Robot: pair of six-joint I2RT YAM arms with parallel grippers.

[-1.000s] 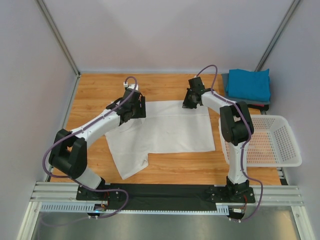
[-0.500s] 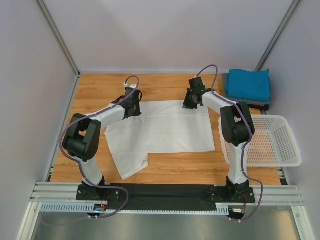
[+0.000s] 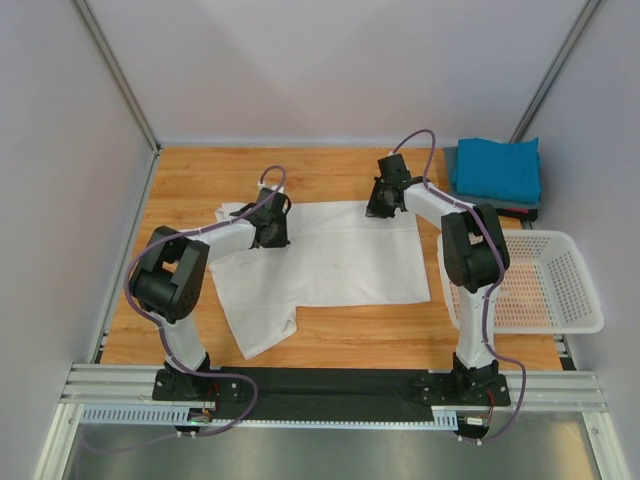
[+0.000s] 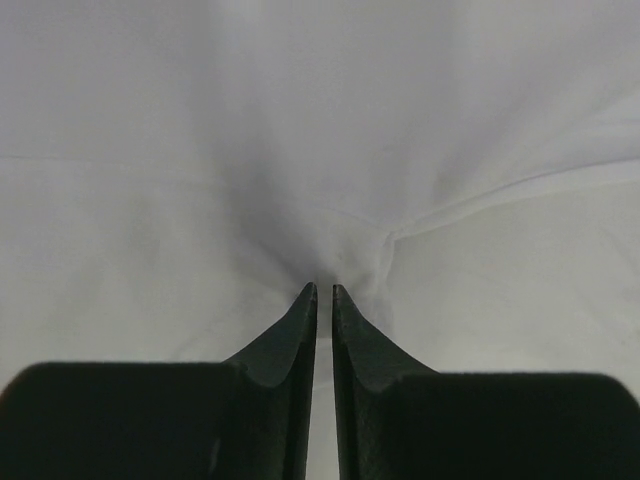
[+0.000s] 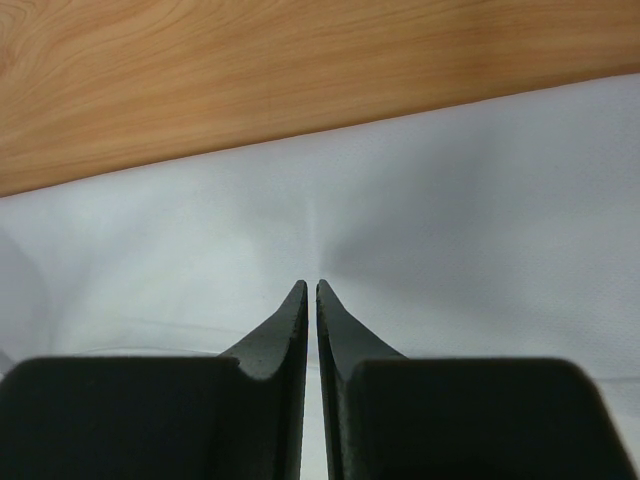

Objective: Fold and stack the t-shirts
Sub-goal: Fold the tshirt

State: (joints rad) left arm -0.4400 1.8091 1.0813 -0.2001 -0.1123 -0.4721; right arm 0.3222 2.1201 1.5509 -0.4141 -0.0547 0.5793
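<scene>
The left arm [image 3: 222, 237] lies low and stretched away from its base. Its left gripper [image 3: 272, 214] points down on the white t-shirt [image 3: 340, 265], at the far left part near a sleeve. Its black fingers [image 4: 290, 335] are pressed almost together, and soft cloth puckers into creases at their tips, so it is pinching the shirt.

The right arm [image 3: 470, 255] stands upright with its forearm reaching left and away. The right gripper [image 3: 383, 200] is clamped on the shirt's far edge, just short of the grained wooden table [image 5: 300, 70].

The shirt spreads smooth and flat on the near side of both grippers. Well right of the right gripper, a folded teal t-shirt [image 3: 497, 168] covers most of a dark grey t-shirt [image 3: 449, 160]. A white mesh basket [image 3: 570, 290] sits nearer. How much cloth each pinch holds is hidden.
</scene>
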